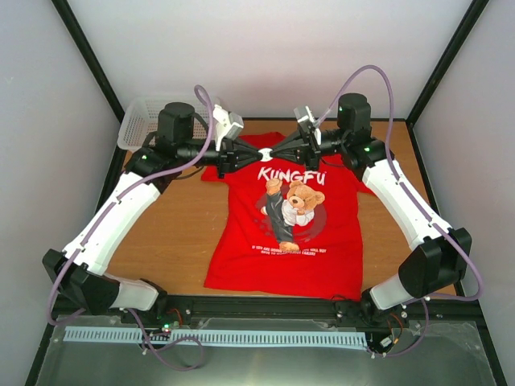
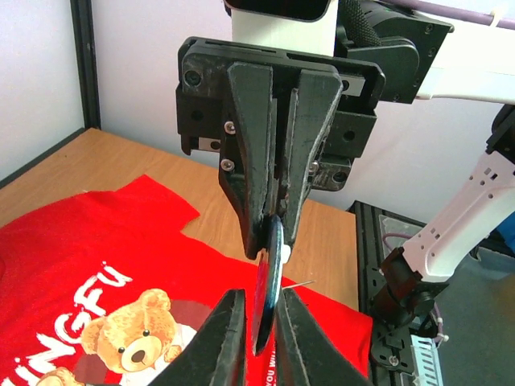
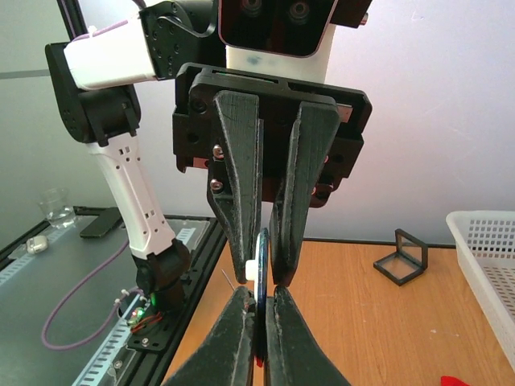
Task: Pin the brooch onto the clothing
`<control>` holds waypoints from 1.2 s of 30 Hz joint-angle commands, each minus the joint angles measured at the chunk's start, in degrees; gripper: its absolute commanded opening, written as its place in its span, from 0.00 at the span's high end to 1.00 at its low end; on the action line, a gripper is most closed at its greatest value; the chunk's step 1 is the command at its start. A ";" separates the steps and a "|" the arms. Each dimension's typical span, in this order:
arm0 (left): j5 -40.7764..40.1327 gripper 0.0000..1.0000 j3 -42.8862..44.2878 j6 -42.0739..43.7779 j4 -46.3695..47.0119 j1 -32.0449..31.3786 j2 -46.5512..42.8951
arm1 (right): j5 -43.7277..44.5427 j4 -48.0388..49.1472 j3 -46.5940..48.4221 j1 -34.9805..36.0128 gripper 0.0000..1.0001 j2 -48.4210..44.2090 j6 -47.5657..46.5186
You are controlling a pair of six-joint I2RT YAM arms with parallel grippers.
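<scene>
Table (image 1: 169, 233): wooden top; the shirt lies on it between the two arms.
Clothing (image 1: 322, 249): the red T-shirt lies flat, print up, collar at the far end. It appears smooth, and nothing is pinned to it yet.
Left gripper (image 2: 263, 305): jaws slightly open around the lower edge of the disc, hovering above the collar end.
Right gripper (image 3: 261, 295): jaws closed on the opposite edge, so the two grippers meet tip to tip.
Brooch (image 2: 269, 273): seen edge-on and pinched by the right gripper only, in the air over the neckline and clear of the cloth.
Needle (image 2: 302, 283): a thin wire juts sideways from the back of the disc. It seems to be open, though the clasp is too small to make out.
Step in hand: likely preparing a shared hold, to set the needle or pass the disc across.
Doing it well: one gripper should keep a firm hold on the rim while the other lets go slowly, or the disc may twist or drop. The needle should meet the cloth at a shallow angle on plain red fabric, catching the top layer only.
</scene>
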 commanded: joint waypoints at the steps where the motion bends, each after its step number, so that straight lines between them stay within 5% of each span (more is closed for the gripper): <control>1: 0.46 0.88 2.09 1.81 -1.81 -0.27 -0.41 | -1.18 -1.25 0.22 0.25 0.97 -0.89 -1.89; 31: 2.72 0.99 4.11 0.87 -0.55 -0.27 1.38 | -1.17 -4.87 0.88 0.60 0.97 -0.55 -5.21; 36: -2.10 0.99 3.86 0.60 -0.39 -0.27 0.74 | 4.70 -4.19 0.98 0.60 0.78 -0.66 -2.62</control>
